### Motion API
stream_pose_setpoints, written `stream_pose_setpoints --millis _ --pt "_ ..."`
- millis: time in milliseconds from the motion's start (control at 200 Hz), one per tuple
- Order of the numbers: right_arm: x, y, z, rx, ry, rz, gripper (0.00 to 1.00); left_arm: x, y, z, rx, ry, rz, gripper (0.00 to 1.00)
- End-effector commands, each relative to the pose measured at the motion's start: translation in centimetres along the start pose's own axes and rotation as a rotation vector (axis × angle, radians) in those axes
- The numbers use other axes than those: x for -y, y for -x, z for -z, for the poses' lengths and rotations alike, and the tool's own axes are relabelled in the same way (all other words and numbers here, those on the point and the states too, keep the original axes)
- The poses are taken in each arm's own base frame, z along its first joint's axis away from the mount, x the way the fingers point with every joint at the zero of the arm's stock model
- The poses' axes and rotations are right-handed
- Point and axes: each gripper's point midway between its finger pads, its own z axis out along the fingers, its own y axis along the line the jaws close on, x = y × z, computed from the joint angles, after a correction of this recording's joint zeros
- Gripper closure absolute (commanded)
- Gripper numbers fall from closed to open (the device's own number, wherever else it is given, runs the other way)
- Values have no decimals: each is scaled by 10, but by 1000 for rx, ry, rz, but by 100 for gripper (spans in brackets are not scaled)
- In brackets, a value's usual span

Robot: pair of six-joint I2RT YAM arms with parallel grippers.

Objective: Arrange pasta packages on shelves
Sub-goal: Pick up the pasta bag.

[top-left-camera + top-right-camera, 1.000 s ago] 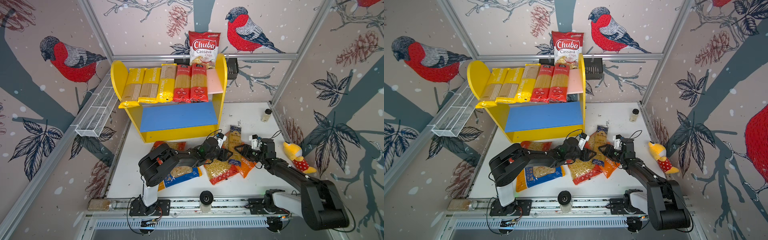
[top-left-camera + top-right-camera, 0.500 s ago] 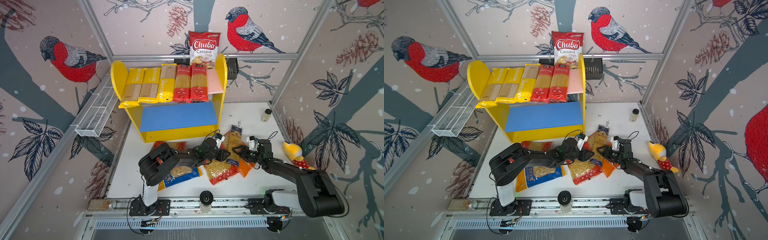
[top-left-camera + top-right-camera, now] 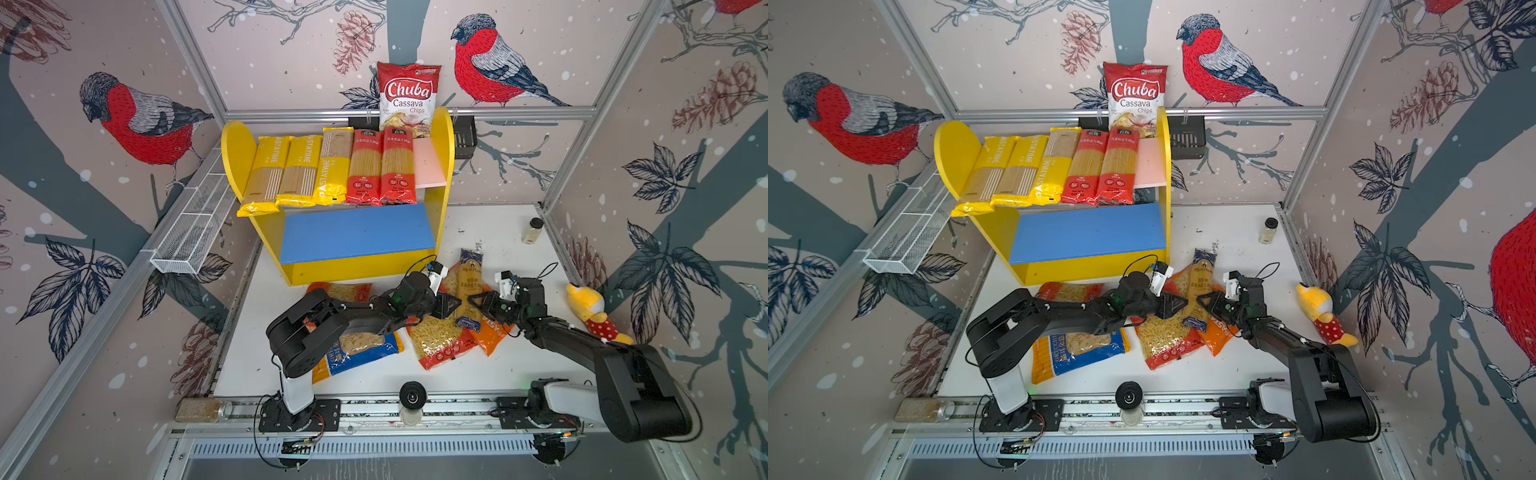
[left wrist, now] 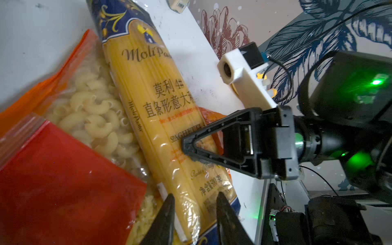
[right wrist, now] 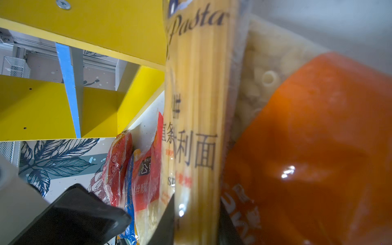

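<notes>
Five yellow and red plastic spaghetti packs [image 3: 332, 170] sit shelved at twelve o'clock, while the left gripper [image 4: 194, 203] opens clear of and the right gripper [image 5: 196, 210] closes on the dark-blue plastic spaghetti pack [image 3: 468, 286], the rest waiting.

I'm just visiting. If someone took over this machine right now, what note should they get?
Left pincer: opening, empty; right pincer: closing on the MoliPasta spaghetti pack, lying over bags on the table.
Done: three yellow spaghetti packs and two red spaghetti packs on the pink upper board.
Left: that pack plus four table bags; blue lower board holds nothing.
</notes>
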Motion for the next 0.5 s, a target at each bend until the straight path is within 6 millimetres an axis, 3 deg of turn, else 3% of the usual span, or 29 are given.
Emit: stream_pose_setpoints --millis 0,495 --pt "-9 9 1 21 19 20 76 5 10 7 23 4 -33 66" --pt "-54 40 26 169 104 122 96 16 48 42 112 28 -80 63"
